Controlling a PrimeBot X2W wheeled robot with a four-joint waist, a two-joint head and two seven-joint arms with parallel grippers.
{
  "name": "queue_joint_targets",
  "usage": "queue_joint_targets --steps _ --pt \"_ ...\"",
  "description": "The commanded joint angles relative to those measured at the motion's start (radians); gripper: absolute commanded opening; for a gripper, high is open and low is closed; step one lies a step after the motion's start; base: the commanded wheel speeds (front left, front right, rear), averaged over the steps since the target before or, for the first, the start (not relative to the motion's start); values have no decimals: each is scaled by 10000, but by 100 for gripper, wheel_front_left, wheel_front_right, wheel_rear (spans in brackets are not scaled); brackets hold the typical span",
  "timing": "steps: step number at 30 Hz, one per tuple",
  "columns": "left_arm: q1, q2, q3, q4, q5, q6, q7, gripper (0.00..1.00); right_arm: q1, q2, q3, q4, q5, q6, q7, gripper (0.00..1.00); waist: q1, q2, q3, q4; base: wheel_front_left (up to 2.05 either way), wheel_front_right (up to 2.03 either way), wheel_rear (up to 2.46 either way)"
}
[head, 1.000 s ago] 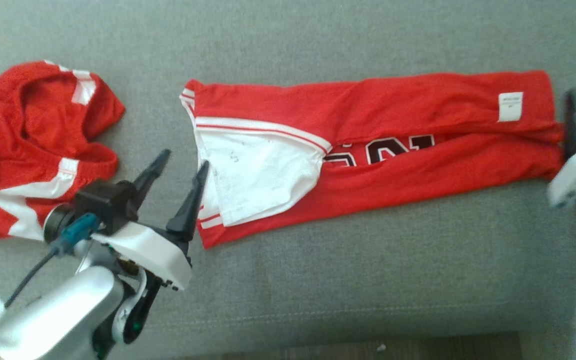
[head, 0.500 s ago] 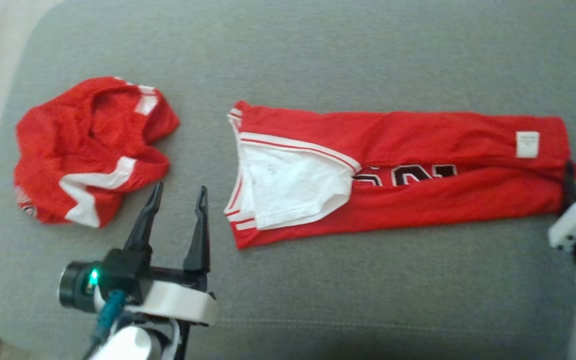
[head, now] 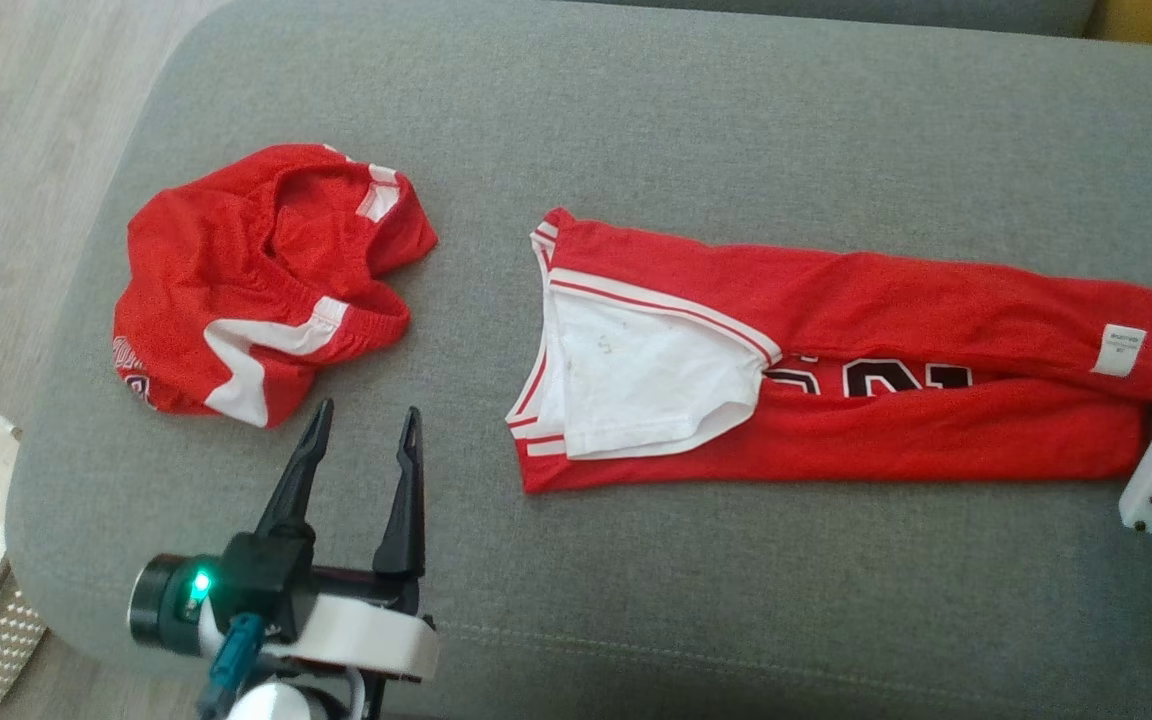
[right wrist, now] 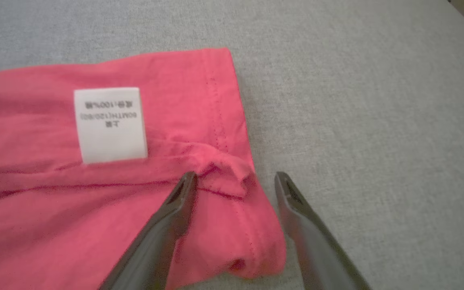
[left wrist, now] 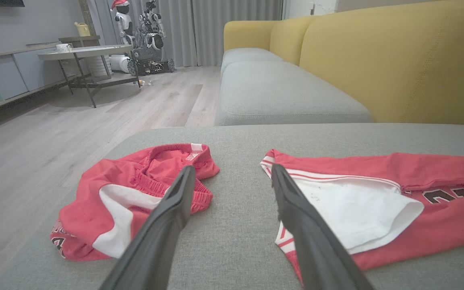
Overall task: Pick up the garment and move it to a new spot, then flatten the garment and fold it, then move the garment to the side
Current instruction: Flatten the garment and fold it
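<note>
Grey fabric sofa cushion carries the long red-and-white jersey, folded narrow. My left gripper and right gripper stand near its ends, spread and empty, probably for folding.

Home living room: sofa, curtains

White label on the red garment reads "100%", remaining print blurred
</note>
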Motion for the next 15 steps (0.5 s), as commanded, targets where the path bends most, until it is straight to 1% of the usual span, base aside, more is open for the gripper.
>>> queue_joint_targets --steps 1,7,12,15 --pt "-219 -11 500 -252 198 -120 -74 100 -374 -133 77 -114 -229 35 9 100 1 0 -44 -30 0 0 0" --pt "-79 -241 781 -135 559 -561 -74 100 -783 47 -605 630 -967 35 -21 100 1 0 -149 -128 0 0 0" --pt "-35 -343 895 -132 789 -827 -74 100 -1126 -23 -941 1194 -1195 35 92 100 1 0 -34 -60 0 0 0" --pt "-56 -382 932 -119 879 -912 -74 100 -1258 -81 -1038 1356 -1275 35 100 100 1 0 50 -18 0 0 0"
